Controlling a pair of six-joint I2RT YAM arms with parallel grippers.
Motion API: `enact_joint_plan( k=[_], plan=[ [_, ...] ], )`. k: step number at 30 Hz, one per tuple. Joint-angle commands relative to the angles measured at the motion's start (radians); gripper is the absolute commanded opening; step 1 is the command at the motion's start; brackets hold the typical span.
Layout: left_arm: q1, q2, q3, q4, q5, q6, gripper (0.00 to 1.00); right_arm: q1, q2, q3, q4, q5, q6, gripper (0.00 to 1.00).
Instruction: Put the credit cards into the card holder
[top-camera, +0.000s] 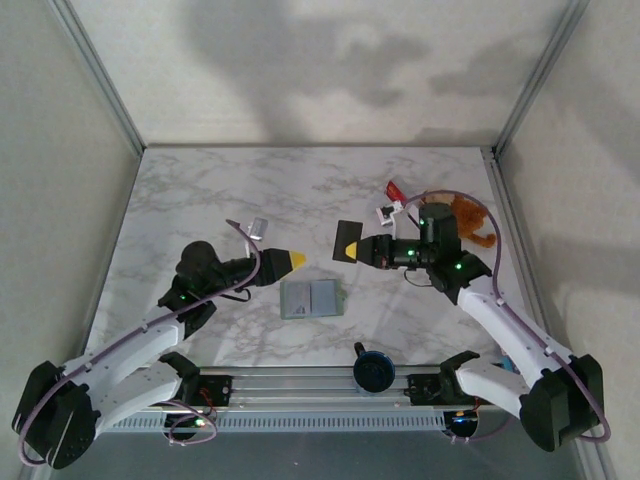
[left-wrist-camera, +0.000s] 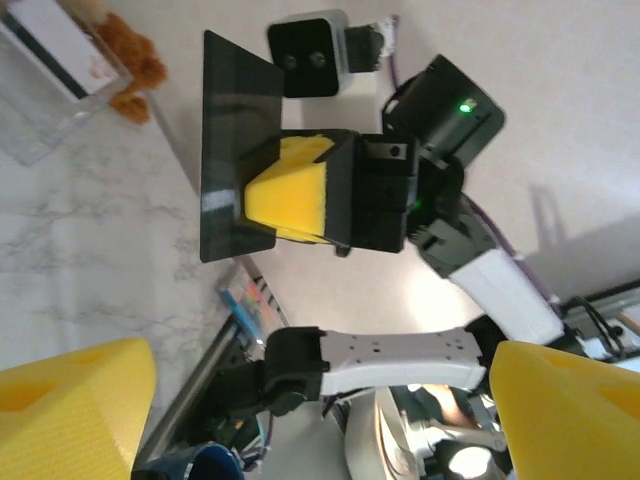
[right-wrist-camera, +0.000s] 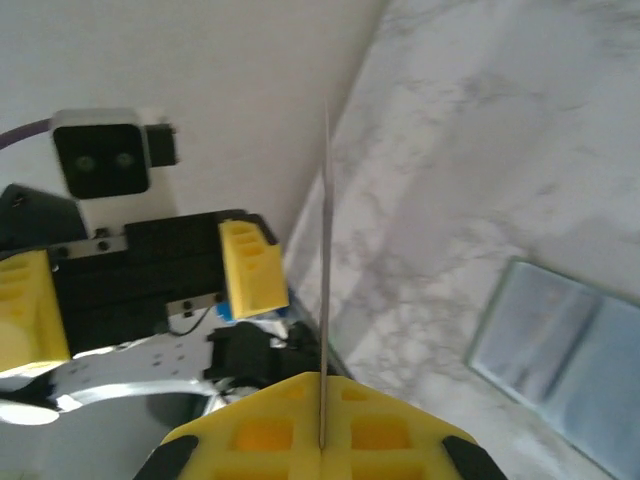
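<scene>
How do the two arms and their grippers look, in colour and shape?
The left arm and right arm have white links and black joints, and purple cables run along both. The left gripper and right gripper have black bodies and yellow wedge-shaped fingers. Small green lights glow on the right arm.

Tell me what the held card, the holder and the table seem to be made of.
The card looks like thin stiff plastic, glossy: it reflects light and shows a hairline edge in the right gripper. The holder seems semi-clear plastic, pale grey-blue, with some shine. The table is marble-patterned, possibly laminate: grey veins, smooth.
</scene>
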Motion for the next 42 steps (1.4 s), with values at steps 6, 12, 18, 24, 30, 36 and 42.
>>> enact_joint_plan(
  k=[6,12,18,24,30,36,42],
  plan=[
    [-0.005,0.018,0.029,0.059,0.070,-0.025,0.78,0.112,-0.012,-0.028,0.274,-0.142,0.162,0.00],
    [-0.010,0.020,0.010,0.097,0.070,-0.041,0.71,0.195,0.003,0.002,0.189,-0.145,0.078,0.00],
    [-0.019,-0.003,-0.007,0.075,0.076,-0.011,0.56,0.218,0.022,-0.023,0.181,-0.141,0.058,0.00],
    [-0.036,0.021,-0.021,0.067,0.079,0.009,0.51,0.247,0.060,-0.018,0.218,-0.139,0.060,0.00],
    [-0.049,0.025,-0.025,0.039,0.078,0.036,0.13,0.249,0.099,-0.010,0.211,-0.143,0.046,0.00],
    [-0.048,0.025,-0.024,-0.025,0.068,0.082,0.00,0.252,0.091,-0.002,0.158,-0.129,0.003,0.11],
    [-0.046,0.060,0.091,-0.534,-0.142,0.363,0.00,0.251,0.069,0.066,-0.207,0.081,-0.211,0.59]
  ],
)
